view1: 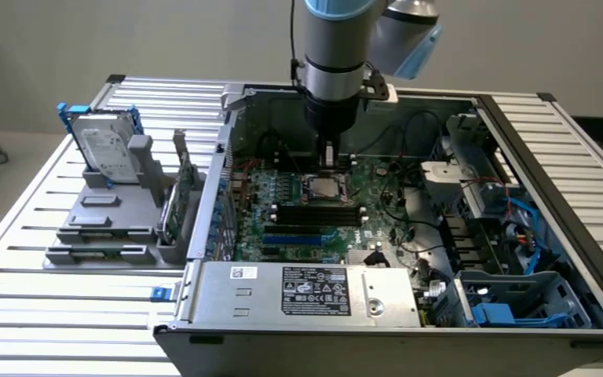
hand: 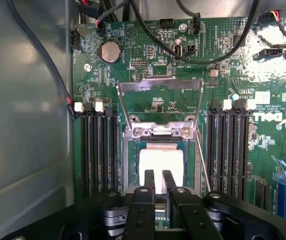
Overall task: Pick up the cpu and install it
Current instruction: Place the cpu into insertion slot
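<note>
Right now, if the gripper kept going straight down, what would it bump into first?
Probably the cpu, the pale silvery square lying in the socket straight under the gripper. How near it is, I can't tell.

Arm (view1: pixel 328 39): a smooth grey metal tube is seen directly above the gripper (view1: pixel 329 161), ringed in pale blue at its upper end. A second grey joint with a pale blue cover (view1: pixel 417 55) is noted above the gripper, toward the exterior view's right. A dark bracket plate (view1: pixel 380 88) is fixed just above the gripper's black cylindrical body.

Wrist view: the gripper (hand: pixel 157 174) is finished in matte black. Two narrow fingers (hand: pixel 149 180) are carried on broad link bars (hand: pixel 140 215) behind them. Round pivot pins (hand: pixel 179 190) are set into the bars, and a silvery block (hand: pixel 115 217) is seen beside them.
</note>
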